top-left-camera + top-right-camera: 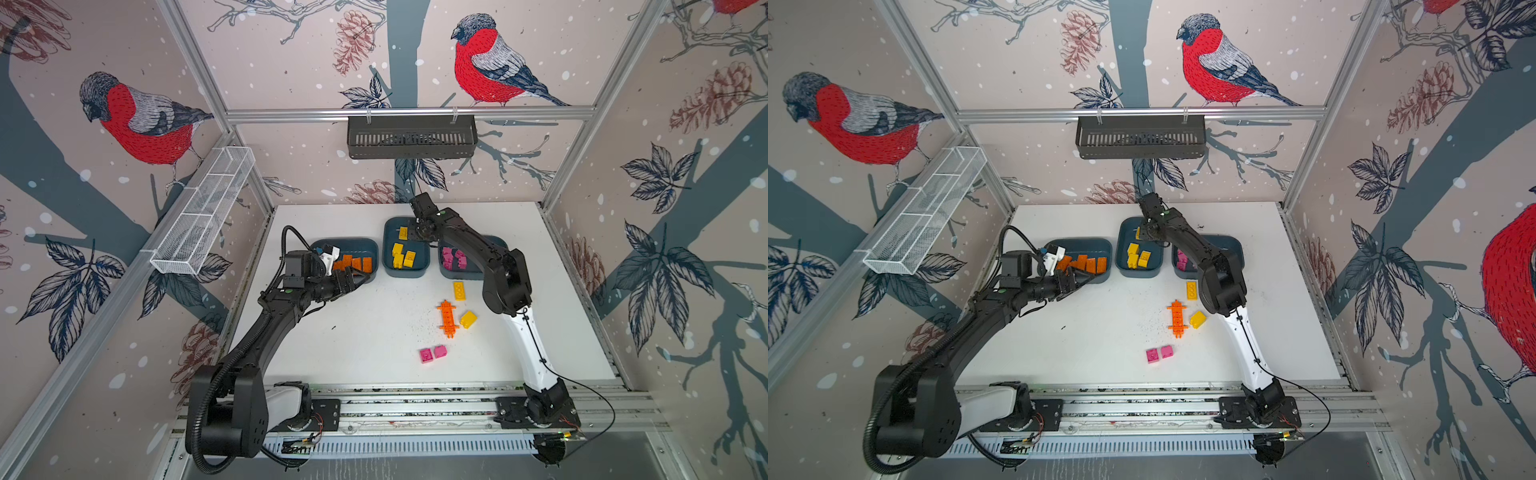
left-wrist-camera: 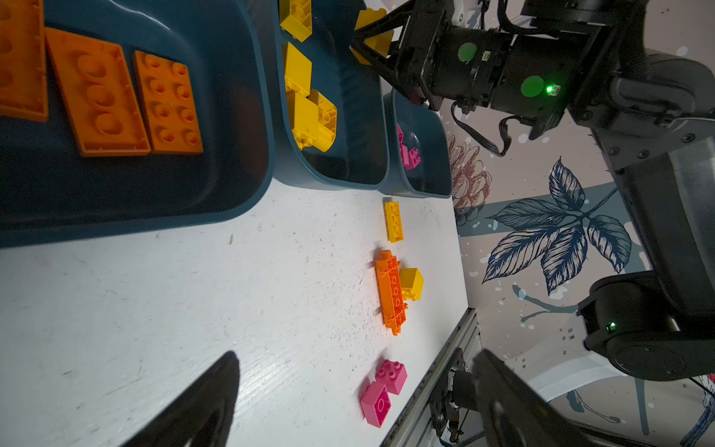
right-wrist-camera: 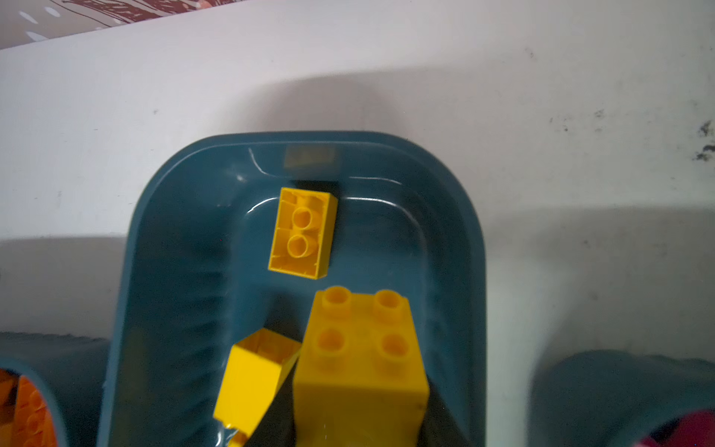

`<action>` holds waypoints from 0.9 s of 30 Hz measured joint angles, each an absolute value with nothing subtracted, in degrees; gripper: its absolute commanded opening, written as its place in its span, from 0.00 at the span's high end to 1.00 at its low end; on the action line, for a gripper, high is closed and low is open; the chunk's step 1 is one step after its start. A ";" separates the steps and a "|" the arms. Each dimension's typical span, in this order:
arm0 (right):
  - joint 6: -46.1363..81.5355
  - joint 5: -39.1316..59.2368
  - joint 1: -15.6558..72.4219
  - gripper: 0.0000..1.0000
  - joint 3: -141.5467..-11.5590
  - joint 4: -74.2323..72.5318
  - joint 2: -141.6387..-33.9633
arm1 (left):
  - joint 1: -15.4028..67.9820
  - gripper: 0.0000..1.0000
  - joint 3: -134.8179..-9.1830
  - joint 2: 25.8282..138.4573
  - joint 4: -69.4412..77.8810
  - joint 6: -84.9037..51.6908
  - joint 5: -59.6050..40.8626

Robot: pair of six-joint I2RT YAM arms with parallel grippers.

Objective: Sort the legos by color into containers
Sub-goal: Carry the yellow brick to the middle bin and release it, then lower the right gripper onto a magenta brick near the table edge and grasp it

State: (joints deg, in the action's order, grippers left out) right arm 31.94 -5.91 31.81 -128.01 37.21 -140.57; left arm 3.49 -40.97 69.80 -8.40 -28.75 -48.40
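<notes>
1. The right gripper (image 2: pixel 372 36) is clamped on a square yellow brick (image 3: pixel 361 363). The right wrist view shows its four studs with a dark finger on each flank. Both top views hide this brick behind the wrist.
2. The brick hangs over the 12 o'clock end of the middle tub (image 1: pixel 387 253). Only the left wrist view, seen side-on, shows it clear above the rim.
3. Beneath it lies an upturned yellow oblong (image 3: pixel 302 232), whose hollow underside shows only in the right wrist view.
4. The left gripper (image 1: pixel 353 279) has its fingers wide apart with nothing between them. It is at the 6 o'clock edge of the left tub (image 1: pixel 328 243), which holds orange bricks (image 1: pixel 353 262).
5. The right tub (image 1: pixel 500 245), at 3 o'clock of the middle one, holds pink bricks (image 1: pixel 454 257). The right arm (image 1: pixel 494 257) covers part of it in both top views.
6. Loose on the table (image 1: pixel 353 353), at 5 o'clock of the middle tub, lie:
   - a yellow flat oblong (image 1: pixel 459 290);
   - a long orange piece (image 1: pixel 447 318), with a yellow block (image 1: pixel 468 319) just beside it;
   - two pink squares (image 1: pixel 433 353), touching.
</notes>
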 measured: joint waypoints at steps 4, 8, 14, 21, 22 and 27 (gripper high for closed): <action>30.74 -6.04 31.86 0.33 -128.16 36.07 -141.62 | 3.49 0.06 -40.97 69.76 -8.40 -28.75 -48.40; 29.85 -5.98 31.92 0.32 -128.29 36.49 -140.59 | 3.38 0.07 -40.80 69.52 -8.45 -28.75 -48.40; 30.44 -3.03 33.36 0.25 -119.28 38.54 -129.19 | 3.38 0.07 -40.16 69.32 -8.40 -28.75 -48.38; 38.30 2.42 37.45 0.17 -98.15 39.94 -109.16 | 3.38 0.06 -39.31 69.91 -7.99 -29.58 -48.49; 40.64 3.07 37.93 0.17 -94.72 40.03 -106.56 | 3.38 0.06 -39.22 70.08 -7.94 -29.58 -48.53; 54.74 6.46 42.92 0.16 -81.06 41.12 -95.53 | 3.38 0.06 -39.09 71.11 -7.49 -29.56 -49.15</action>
State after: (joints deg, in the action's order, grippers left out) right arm 54.74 6.46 42.92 -81.06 41.12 -95.53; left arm 3.38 -39.09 71.11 -7.49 -29.56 -49.15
